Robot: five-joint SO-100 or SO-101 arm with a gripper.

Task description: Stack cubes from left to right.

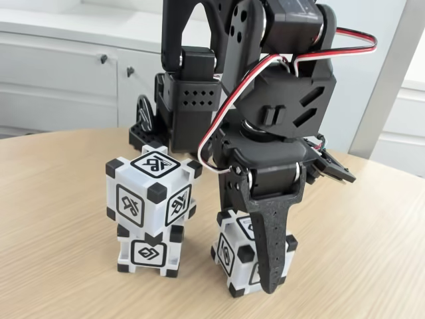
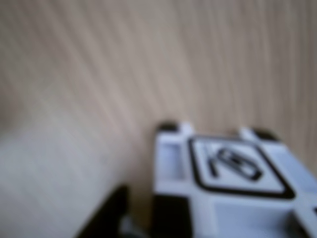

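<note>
In the fixed view, bare surface lies open at nine o'clock of the two stacked cubes, while the third cube blocks three o'clock.

White cubes with black corners and black-framed symbols; pale striped wood table; black arm.
</note>
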